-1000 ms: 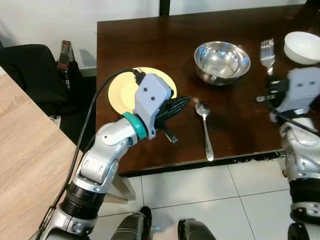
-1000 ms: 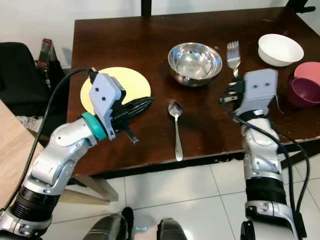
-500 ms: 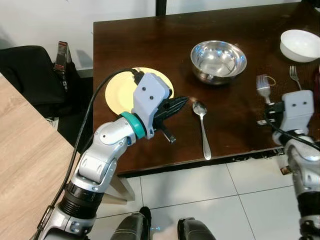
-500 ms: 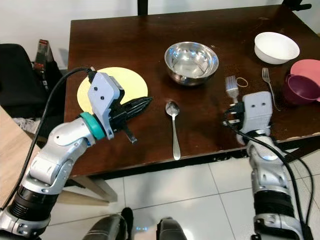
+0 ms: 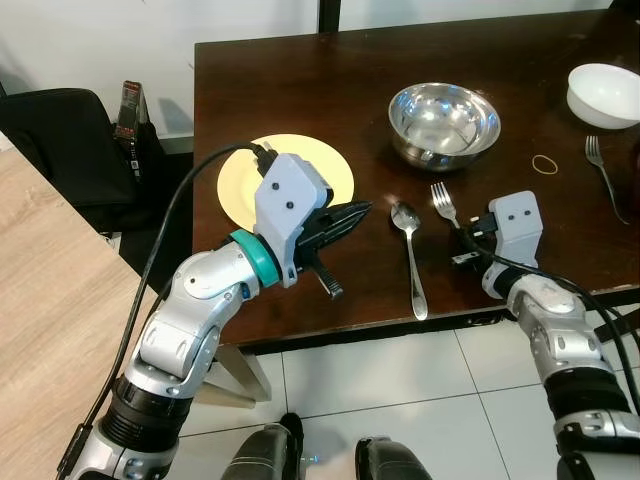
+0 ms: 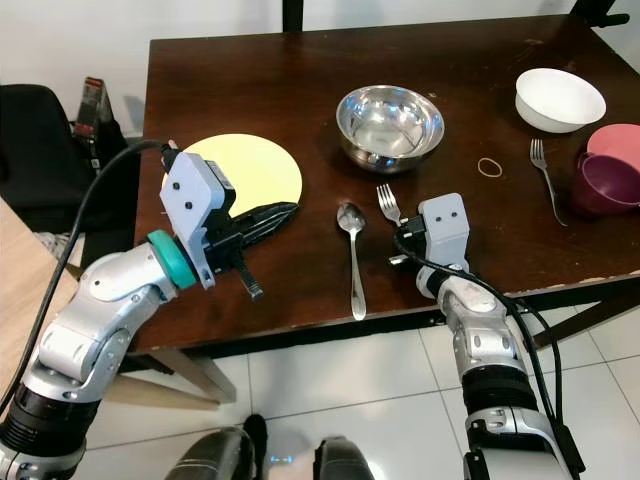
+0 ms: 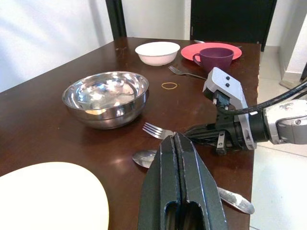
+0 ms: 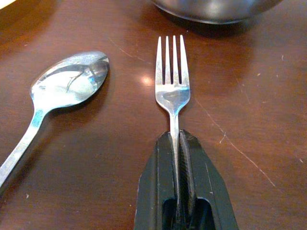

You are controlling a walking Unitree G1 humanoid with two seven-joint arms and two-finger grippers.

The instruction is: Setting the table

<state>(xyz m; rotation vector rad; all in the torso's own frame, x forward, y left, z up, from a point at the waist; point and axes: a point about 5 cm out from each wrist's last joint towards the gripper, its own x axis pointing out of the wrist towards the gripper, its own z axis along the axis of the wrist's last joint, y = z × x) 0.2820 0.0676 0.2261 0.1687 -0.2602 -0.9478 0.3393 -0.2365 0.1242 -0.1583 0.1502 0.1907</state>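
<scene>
A silver four-tined metal fork (image 8: 173,93) sits low over the dark brown wooden table (image 5: 300,80), its handle clamped between the two black fingers of the right gripper (image 6: 404,243). Its long axis runs from the gripper toward the shiny round steel bowl (image 5: 444,124), tines pointing away from the robot at the bowl and slightly to the robot's left. Whether the tines touch the wood cannot be told. Just beside the fork, on the robot's left, a silver metal spoon (image 5: 409,257) lies flat and roughly parallel, its bowl at the far end, its handle reaching toward the table's near edge. The left gripper (image 5: 347,214) hangs with both fingers pressed together on nothing, tips beside the round pale yellow plate (image 5: 242,174) and aimed at the spoon. Farther right lie a small tan rubber band (image 6: 489,167), a second silver fork (image 6: 545,179), a white round bowl (image 6: 559,98) and a purple mug (image 6: 607,182) against a pink plate (image 6: 612,140)
</scene>
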